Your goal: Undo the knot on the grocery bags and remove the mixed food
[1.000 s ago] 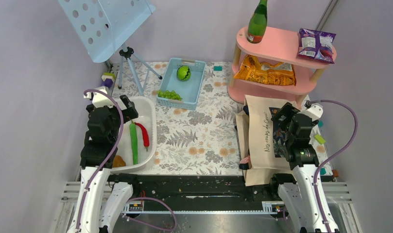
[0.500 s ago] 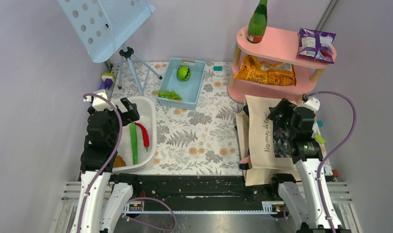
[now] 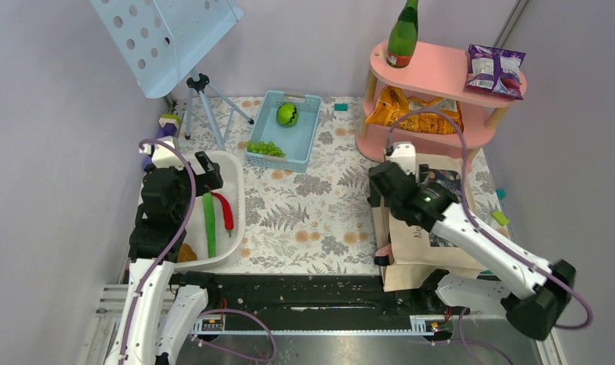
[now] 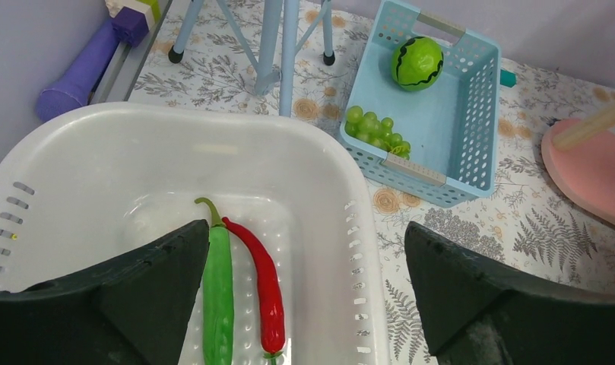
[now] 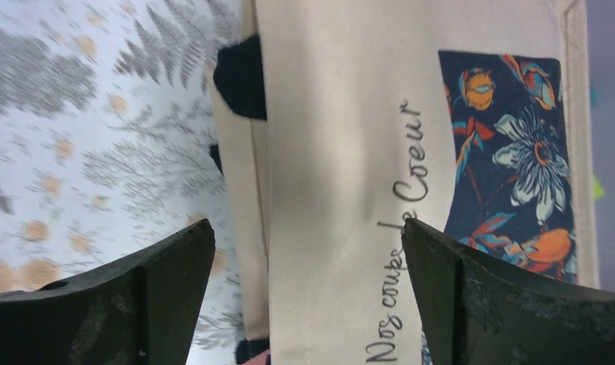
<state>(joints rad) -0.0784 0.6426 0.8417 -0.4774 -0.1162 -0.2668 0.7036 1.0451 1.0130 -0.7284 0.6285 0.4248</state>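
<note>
The beige canvas tote (image 3: pixel 410 228) with dark script lettering and a floral patch lies flat at the right, also in the right wrist view (image 5: pixel 342 152). One black handle (image 5: pixel 239 76) shows at its left edge. A scrap of the pink plastic bag (image 3: pixel 381 251) peeks out at the tote's near left corner. No knot and none of the food shows. My right gripper (image 3: pixel 381 190) (image 5: pixel 308 228) is open and empty above the tote's left edge. My left gripper (image 3: pixel 205 171) (image 4: pixel 306 228) is open and empty above a white tub.
The white tub (image 3: pixel 239 205) (image 4: pixel 213 122) holds a green chilli (image 4: pixel 217 289) and a red chilli (image 4: pixel 266 289). A blue basket (image 3: pixel 313 133) holds grapes and a melon. A pink shelf (image 3: pixel 441 72) carries a green bottle (image 3: pixel 403 34), a purple crisp packet (image 3: pixel 496 70) and orange crisp packets (image 3: pixel 414 114). A tripod stand (image 3: pixel 201 91) is at the back left.
My right arm has swung from the tote's right side across to its left edge. My left gripper has shifted slightly to the right over the tub.
</note>
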